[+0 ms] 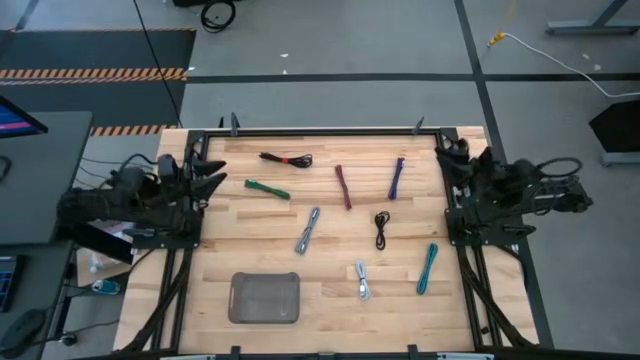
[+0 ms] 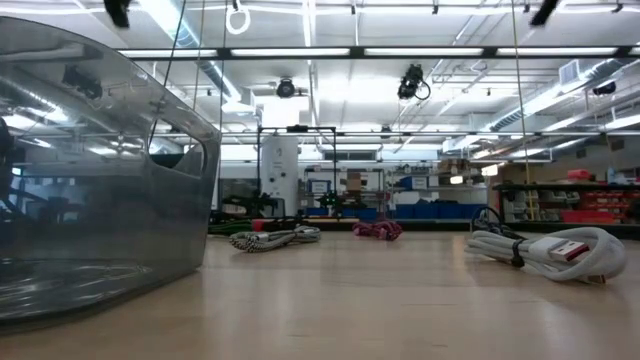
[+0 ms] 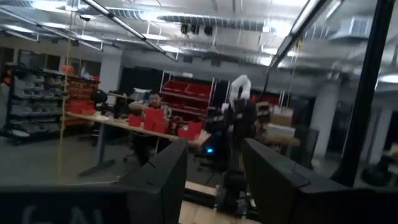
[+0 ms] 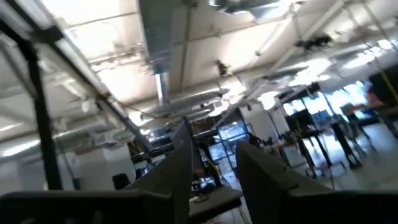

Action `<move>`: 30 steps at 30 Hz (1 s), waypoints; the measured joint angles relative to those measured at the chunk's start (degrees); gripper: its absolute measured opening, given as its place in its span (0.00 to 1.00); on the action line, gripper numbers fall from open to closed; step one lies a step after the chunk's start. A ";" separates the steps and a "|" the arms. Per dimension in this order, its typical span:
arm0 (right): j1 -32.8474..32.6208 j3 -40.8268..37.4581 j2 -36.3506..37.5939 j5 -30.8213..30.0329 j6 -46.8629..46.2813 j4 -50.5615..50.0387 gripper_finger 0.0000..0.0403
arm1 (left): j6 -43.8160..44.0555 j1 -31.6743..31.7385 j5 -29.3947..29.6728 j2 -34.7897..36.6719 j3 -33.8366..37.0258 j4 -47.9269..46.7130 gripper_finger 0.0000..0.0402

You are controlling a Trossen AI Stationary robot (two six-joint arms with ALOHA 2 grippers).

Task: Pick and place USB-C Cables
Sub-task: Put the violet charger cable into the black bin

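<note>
Coloured USB-C cables across wooden table

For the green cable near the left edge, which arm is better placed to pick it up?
Left, most likely. The left gripper is open beside the table's left edge, close to the green cable. The right gripper is moving, open, at the far edge, with the maroon cable and purple cable between.
</note>
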State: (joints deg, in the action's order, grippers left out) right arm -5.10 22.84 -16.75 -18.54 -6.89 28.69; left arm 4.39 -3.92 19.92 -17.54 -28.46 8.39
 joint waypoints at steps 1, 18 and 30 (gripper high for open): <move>0.02 2.80 -1.67 0.84 1.24 -1.31 0.32 | -0.71 0.00 0.00 -1.57 -2.49 -1.75 0.39; 0.04 48.30 -28.90 -14.95 -16.62 -77.11 0.32 | 9.26 0.00 16.56 -23.75 -35.11 -52.43 0.40; 4.66 50.15 -42.89 -11.31 -39.73 -106.45 0.32 | 17.54 0.00 21.00 -34.40 -35.72 -58.06 0.40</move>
State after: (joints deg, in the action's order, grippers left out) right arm -0.44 72.99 -59.64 -29.85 -46.61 -77.76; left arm 21.93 -3.92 40.93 -51.94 -64.18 -49.67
